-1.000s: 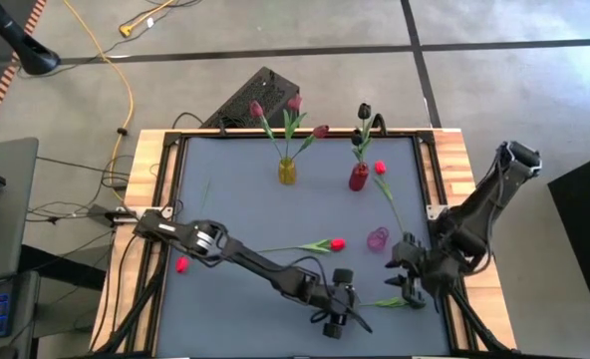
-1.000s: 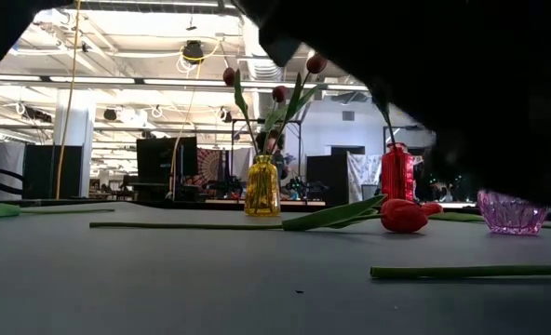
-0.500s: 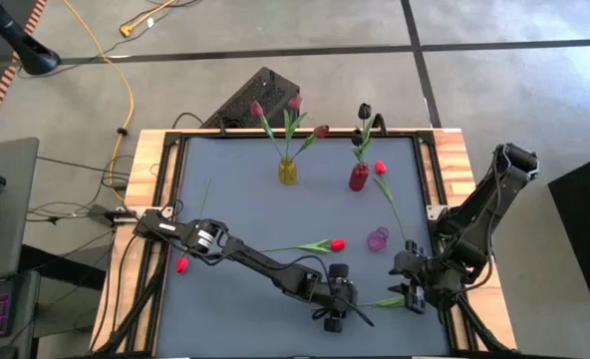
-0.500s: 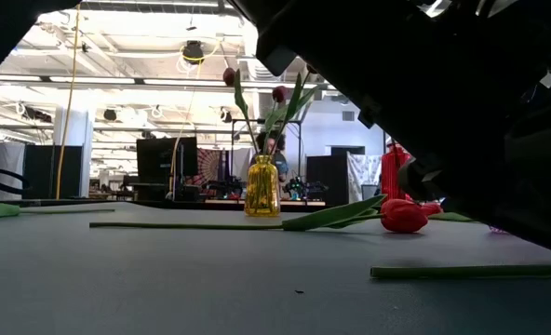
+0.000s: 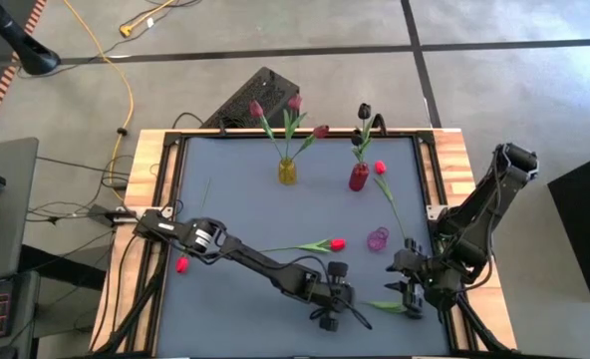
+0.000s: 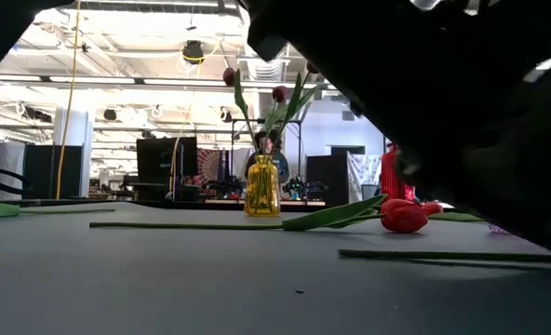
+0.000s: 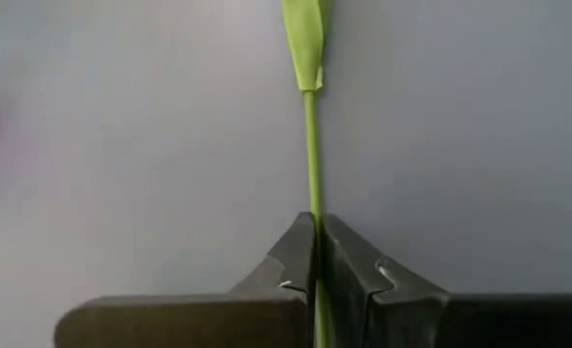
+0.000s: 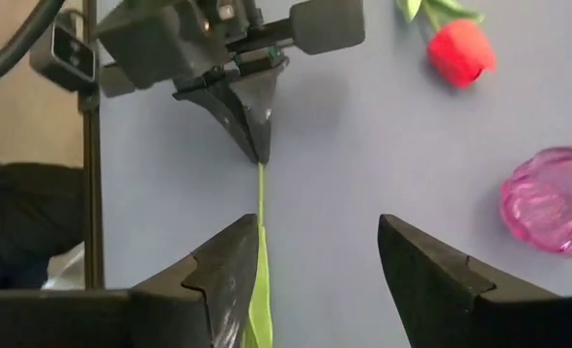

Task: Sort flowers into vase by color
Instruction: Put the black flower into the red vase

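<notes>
A flower lies near the table's front edge, its thin green stem (image 5: 373, 309) and leaf (image 7: 303, 39) showing and its head hidden. My left gripper (image 5: 345, 312) is shut on the stem's left end. My right gripper (image 8: 310, 271) stands open over the leaf end (image 8: 258, 290), which runs close beside one finger; whether they touch, I cannot tell. At the back a yellow vase (image 5: 288, 172) holds maroon-pink flowers, and a red vase (image 5: 359, 178) holds two black ones (image 5: 364, 110). Two red flowers (image 5: 337, 243) (image 5: 380, 168) lie flat on the table. My left gripper pinches the bare green stem (image 7: 315, 208) near its leafless end between its two fingertips (image 8: 254, 135). The fingers come from above, slanting down toward the table's right. The stem runs straight on from the tips, low over the table or on it.
A pink glass vase (image 5: 378, 239) lies between the two red flowers, near my right gripper. A red flower head (image 5: 181, 264) sits at the table's left edge. A thin stem (image 5: 205, 194) lies on the left half. One of the two red flowers lies across the middle of the table.
My left gripper has shut on the stem's end. In the low view the stem has shifted a little from where it lay. My right gripper has moved slightly toward the table's near edge and stayed open.
</notes>
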